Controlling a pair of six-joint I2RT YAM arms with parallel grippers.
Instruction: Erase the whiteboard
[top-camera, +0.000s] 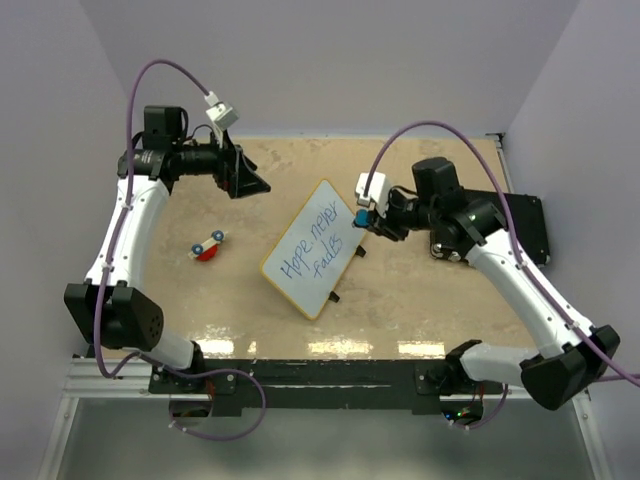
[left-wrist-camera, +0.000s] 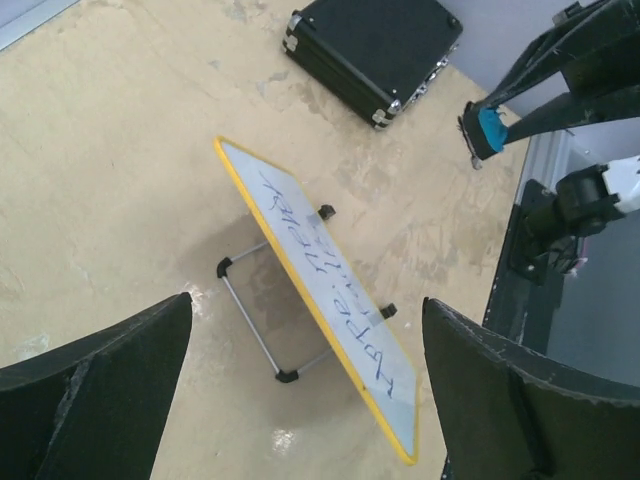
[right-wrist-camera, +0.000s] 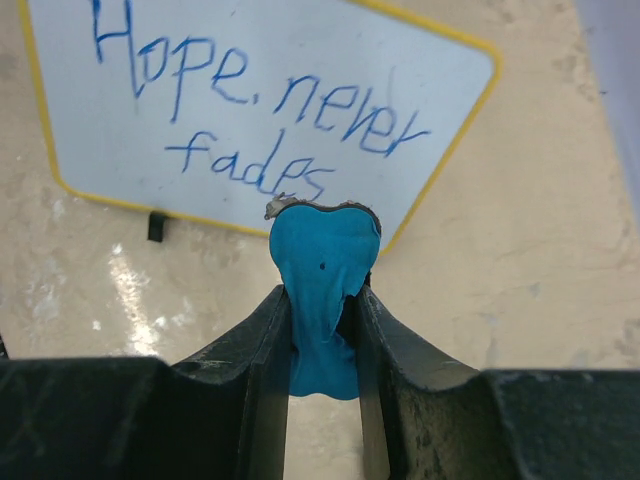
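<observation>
Clamping a blue eraser (right-wrist-camera: 322, 250) between jaws drawn narrow on its body, the right gripper (right-wrist-camera: 325, 300) hangs at the far-right corner of the whiteboard (top-camera: 312, 250), with the pad aimed at the board's lower long edge just under the word "fades". In the right wrist view the pad's tip overlaps the yellow frame, but whether it touches cannot be told. The board stands in the middle of the table (top-camera: 420, 290), not flat but propped on a thin wire stand (left-wrist-camera: 255, 320), so its written face tilts up and toward the near right, which is the right arm's side. Its long axis runs from near-left to far-right, and all the blue writing, "Hope never fades", lies to the left of the eraser and nearer than it, not yet wiped. Judging from this, the right arm is the nearer one and already has the tool, and its stroke would need to run along that axis toward the near left. The left gripper (top-camera: 245, 170) sits well apart at the far left, its fingers spread wide and holding nothing, facing the board's propped-up back edge. Pressure on a tilted board with so light a stand could push it backward or make it slide. A black case (left-wrist-camera: 370, 50) lies at the right edge under the right arm, and a small red and white object (top-camera: 208, 245) lies on the left.
</observation>
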